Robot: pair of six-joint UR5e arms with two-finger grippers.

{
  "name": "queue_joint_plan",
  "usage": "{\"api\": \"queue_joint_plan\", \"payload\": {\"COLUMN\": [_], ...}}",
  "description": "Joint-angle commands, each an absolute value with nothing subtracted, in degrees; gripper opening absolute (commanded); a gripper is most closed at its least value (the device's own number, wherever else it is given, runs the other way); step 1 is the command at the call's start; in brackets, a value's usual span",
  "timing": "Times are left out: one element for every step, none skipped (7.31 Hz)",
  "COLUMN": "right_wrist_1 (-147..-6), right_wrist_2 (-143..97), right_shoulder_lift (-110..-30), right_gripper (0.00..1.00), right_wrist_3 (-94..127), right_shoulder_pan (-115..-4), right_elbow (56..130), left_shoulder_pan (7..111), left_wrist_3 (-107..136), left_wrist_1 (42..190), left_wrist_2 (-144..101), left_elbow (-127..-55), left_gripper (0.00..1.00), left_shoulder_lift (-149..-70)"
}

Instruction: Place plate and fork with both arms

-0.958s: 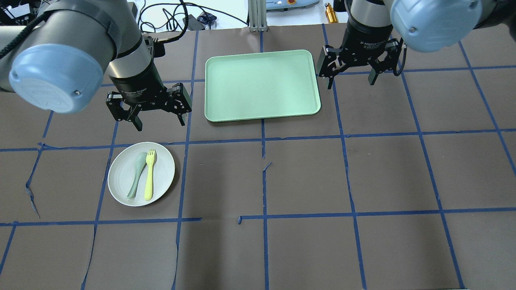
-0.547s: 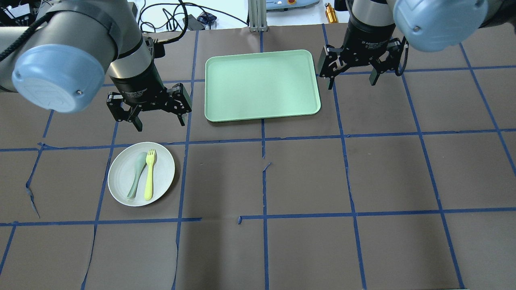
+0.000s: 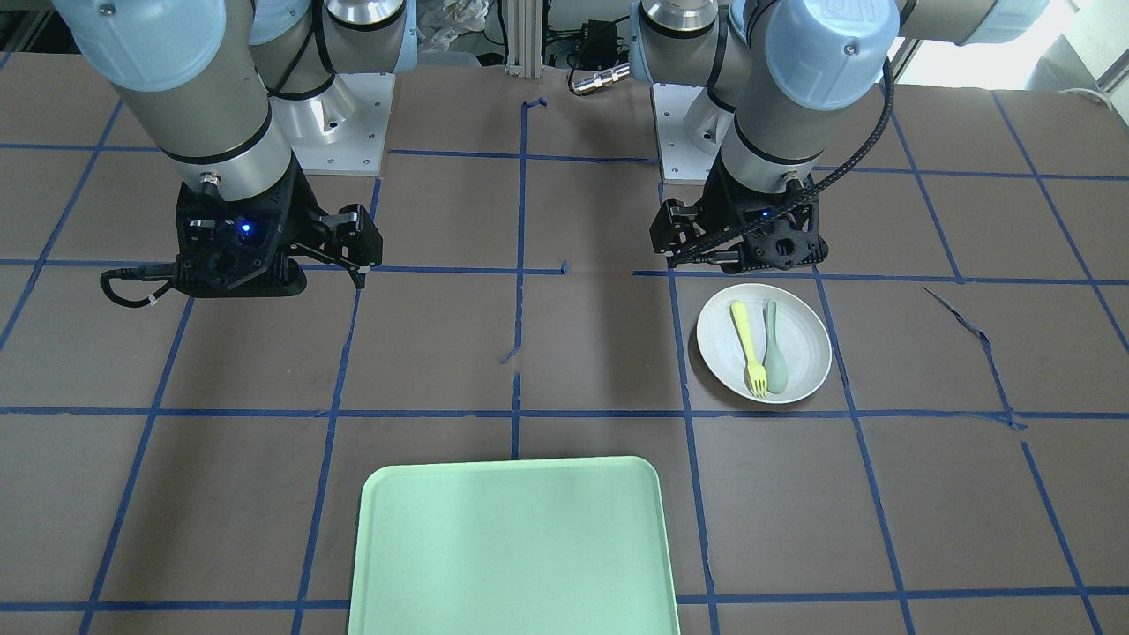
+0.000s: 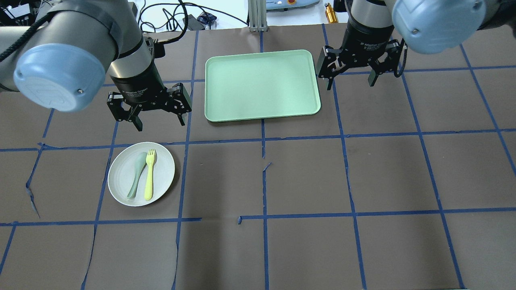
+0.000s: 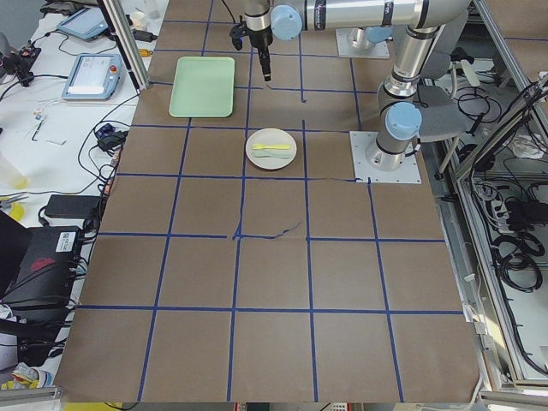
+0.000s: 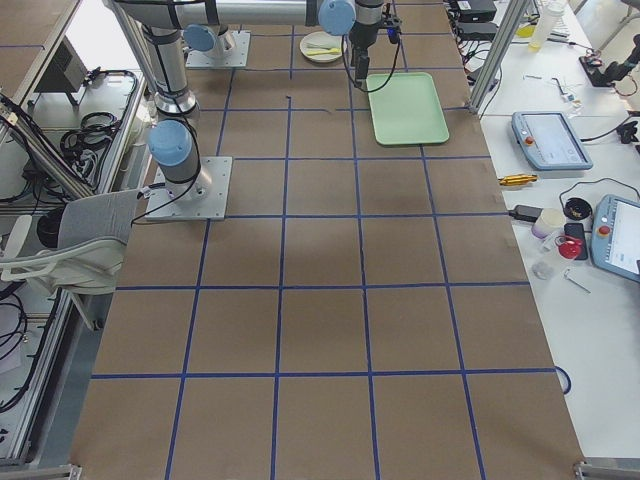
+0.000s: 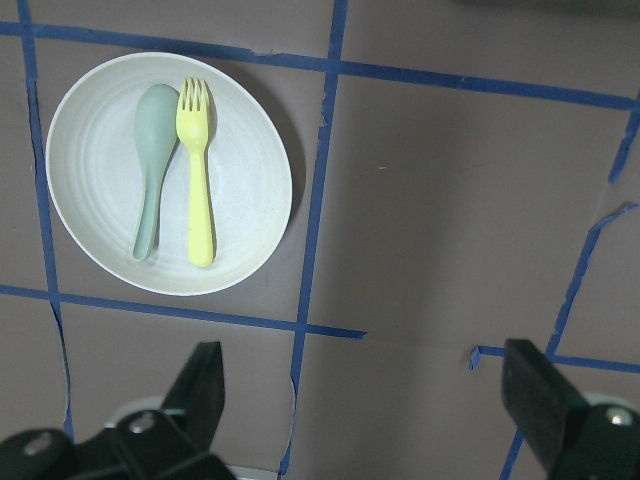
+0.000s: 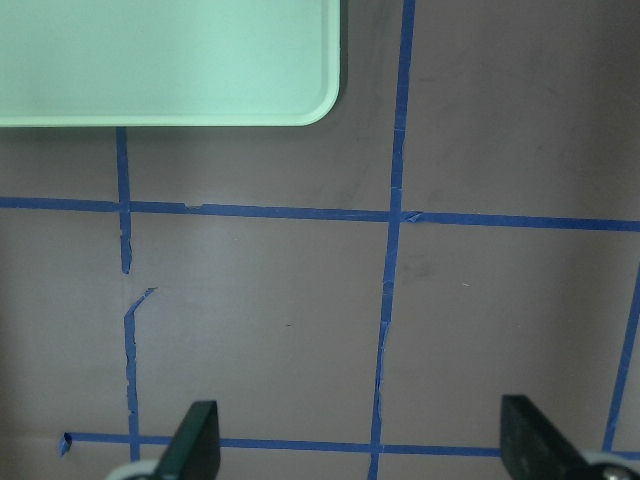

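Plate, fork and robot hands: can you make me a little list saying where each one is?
plate: on the table, not on the tray
fork: lying on plate beside spoon
left gripper: open, empty, hovering near plate
right gripper: open, empty, beside tray

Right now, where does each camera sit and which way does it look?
Overhead: behind the robot, looking forward and down; left gripper, right gripper, tray, plate.
Front: across the table, facing the robot, down; both grippers, sides swapped.
Left side: table's end, looking along it; left arm nearest.
Right side: opposite end; right arm nearest.
Left wrist: down on plate, fork, spoon; own fingers below.
Right wrist: down on tray corner; own fingers below.
Shared: overhead and front both show plate, tray.
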State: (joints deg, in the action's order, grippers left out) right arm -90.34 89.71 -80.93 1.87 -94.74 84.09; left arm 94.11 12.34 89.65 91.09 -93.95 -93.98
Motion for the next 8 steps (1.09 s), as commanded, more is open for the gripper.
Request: {"api": "queue_joint_plan", "payload": {"right_wrist_1": [-90.44, -90.44, -90.61, -90.7, -90.7, -90.79, -90.79, -90.79], "right_wrist_2": [89.91, 90.0, 89.91, 90.0, 89.91, 90.0, 90.0, 90.0], "right_shoulder_lift": [-80.86, -80.86, -80.77, -80.68, -80.6, -80.51, -80.25, -80.24], "right_gripper": [1.0, 1.0, 1.0, 1.0, 1.0, 1.0, 1.0, 1.0], "right_wrist_3": [1.59, 1.58, 1.58, 1.5, 1.41, 1.41, 1.41, 1.41], "right_shoulder_pan": [-94.75, -94.75, -94.75, -94.75, -94.75, -94.75, -94.75, -94.66], "right_elbow": [84.11, 84.2, 84.2, 84.11, 84.11, 84.11, 84.11, 84.11], "left_shoulder_pan": [93.09, 90.64, 86.09, 80.39, 75.29, 71.93, 68.59, 64.73], "left_wrist_3": [11.35, 9.16, 4.96, 0.66, -6.35, -9.63, -14.98, -21.55], "left_wrist_1": [89.65, 87.56, 86.23, 86.13, 84.39, 78.63, 70.05, 63.52], "left_wrist_2": [89.66, 89.91, 89.48, 89.47, 89.3, 88.95, 86.94, 86.66], "left_elbow": [-93.78, -94.3, -94.83, -95.79, -97.54, -101.65, -107.87, -113.32], "left_gripper": [1.0, 1.0, 1.0, 1.0, 1.0, 1.0, 1.0, 0.92], "left_shoulder_lift": [-93.52, -93.25, -93.25, -93.34, -93.95, -94.83, -95.88, -97.02]}}
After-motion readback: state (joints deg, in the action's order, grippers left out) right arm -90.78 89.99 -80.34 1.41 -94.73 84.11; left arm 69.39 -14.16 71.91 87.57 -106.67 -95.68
